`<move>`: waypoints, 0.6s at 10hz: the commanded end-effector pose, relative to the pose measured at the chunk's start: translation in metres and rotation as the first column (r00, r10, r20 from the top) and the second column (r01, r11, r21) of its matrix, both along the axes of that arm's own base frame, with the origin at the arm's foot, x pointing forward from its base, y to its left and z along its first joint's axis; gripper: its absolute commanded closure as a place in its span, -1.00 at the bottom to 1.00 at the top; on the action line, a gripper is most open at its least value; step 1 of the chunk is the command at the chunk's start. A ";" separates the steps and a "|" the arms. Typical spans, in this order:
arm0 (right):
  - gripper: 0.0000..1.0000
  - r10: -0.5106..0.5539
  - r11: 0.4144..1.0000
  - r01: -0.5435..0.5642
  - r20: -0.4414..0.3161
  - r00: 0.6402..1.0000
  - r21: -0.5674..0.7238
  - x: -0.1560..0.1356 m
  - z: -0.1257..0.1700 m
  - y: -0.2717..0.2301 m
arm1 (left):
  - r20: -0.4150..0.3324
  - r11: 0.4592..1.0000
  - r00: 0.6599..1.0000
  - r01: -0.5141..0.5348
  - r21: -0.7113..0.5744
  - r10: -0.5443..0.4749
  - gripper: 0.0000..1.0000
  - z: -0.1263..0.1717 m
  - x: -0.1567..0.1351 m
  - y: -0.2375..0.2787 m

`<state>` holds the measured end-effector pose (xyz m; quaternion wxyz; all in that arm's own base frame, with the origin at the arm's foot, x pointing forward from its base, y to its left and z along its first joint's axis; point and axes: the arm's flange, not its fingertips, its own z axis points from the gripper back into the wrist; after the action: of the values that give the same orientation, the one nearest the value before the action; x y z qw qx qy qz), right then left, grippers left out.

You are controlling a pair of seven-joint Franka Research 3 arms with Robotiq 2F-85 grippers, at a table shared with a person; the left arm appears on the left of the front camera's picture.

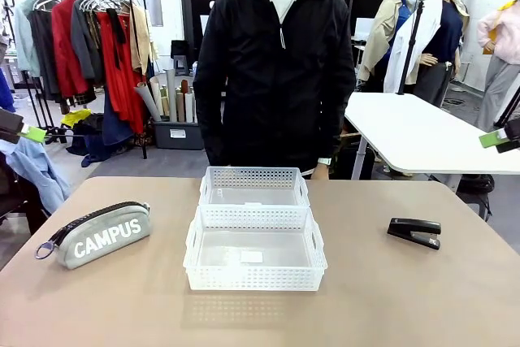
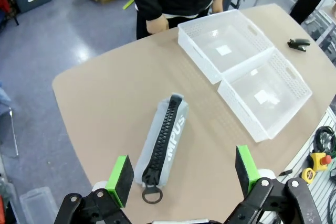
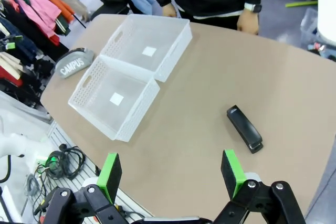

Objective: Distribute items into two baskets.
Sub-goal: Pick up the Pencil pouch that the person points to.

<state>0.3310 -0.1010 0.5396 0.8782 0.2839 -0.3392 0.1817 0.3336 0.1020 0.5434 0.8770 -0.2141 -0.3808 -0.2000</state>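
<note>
The far basket (image 1: pixel 254 178) and near basket (image 1: pixel 254 279) touch mid-table. The pouch (image 1: pixel 97 237) lies at their 9 o'clock and the stapler (image 1: pixel 414 232) at 3. The left gripper (image 2: pixel 182 169) and right gripper (image 3: pixel 170 171) hang above, fingers spread, holding nothing.

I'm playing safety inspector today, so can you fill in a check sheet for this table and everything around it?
surface: brown table, no spills seen.
job's things: near basket and far basket, white, touching, mid-table, no items inside; grey CAMPUS pouch lying at the robot's left; black stapler at its right.
clutter: nothing seen.
grippers: left gripper and right gripper both open, above the table, holding nothing.
cables: black cables coiled off the table's near edge; yellow box with a red button nearby.
surroundings: person standing at the far side; clothes rack; white table behind.
</note>
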 end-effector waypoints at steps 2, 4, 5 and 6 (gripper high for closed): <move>-1.00 0.025 0.999 -0.028 0.077 0.997 0.036 -0.006 -0.005 -0.010 | 0.040 0.999 0.998 0.049 -0.014 -0.048 -1.00 -0.005 0.002 -0.009; -1.00 0.015 0.999 -0.019 0.079 0.997 0.041 -0.009 -0.004 -0.014 | 0.050 0.999 0.998 0.051 -0.018 -0.050 -1.00 -0.003 0.000 -0.008; -1.00 0.013 0.999 -0.016 0.070 0.997 0.043 -0.008 -0.003 -0.013 | 0.049 0.999 0.998 0.050 -0.018 -0.049 -1.00 -0.004 0.000 -0.008; -1.00 0.037 0.998 -0.041 0.061 0.997 0.057 -0.008 -0.003 -0.012 | 0.042 0.998 0.997 0.059 -0.032 -0.058 -1.00 -0.003 0.001 -0.009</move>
<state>0.3241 -0.1129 0.5413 0.8659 0.2948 -0.3610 0.1816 0.3355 0.0943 0.5448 0.8664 -0.2259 -0.3892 -0.2166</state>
